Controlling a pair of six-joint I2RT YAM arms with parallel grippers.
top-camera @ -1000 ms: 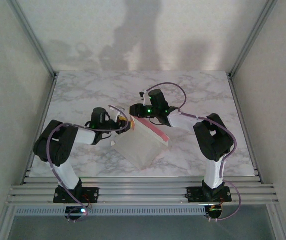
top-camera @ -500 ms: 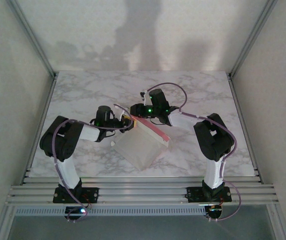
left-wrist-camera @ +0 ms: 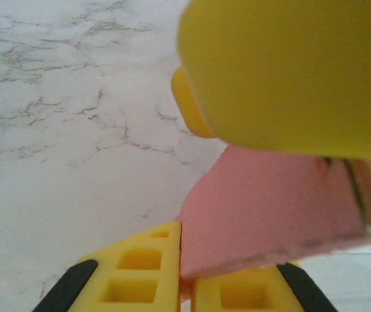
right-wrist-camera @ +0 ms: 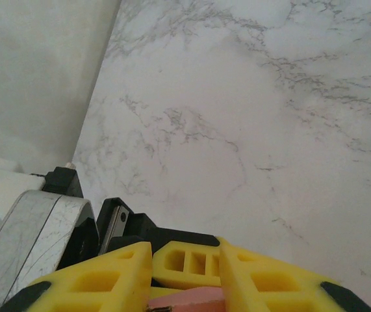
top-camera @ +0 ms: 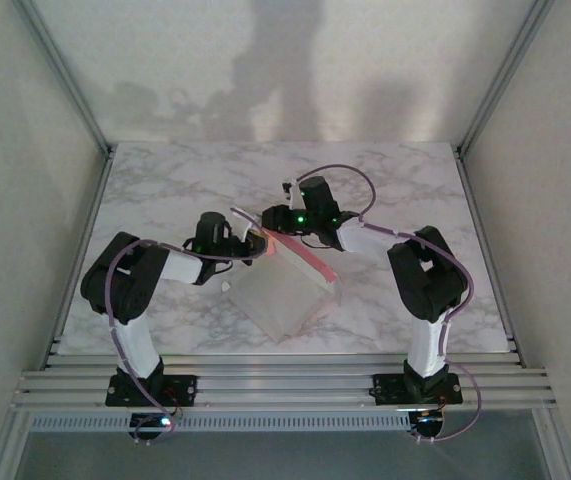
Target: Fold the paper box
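Gripping the paper box (top-camera: 280,295) at its far corner: left end effector (top-camera: 255,243) and right end effector (top-camera: 268,222).

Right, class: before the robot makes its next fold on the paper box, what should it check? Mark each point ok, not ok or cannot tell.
1. Left hand gripping the paper box: ok, shut on the pink flap.
2. Right hand gripping the box: ok, a pink edge sits between its fingers.
3. Hands apart from each other: cannot tell; both work at the same corner, very close.
4. Box supported: ok, its beige near part rests on the table.
5. Fold finished: not ok; the flap stands raised, pink side showing.
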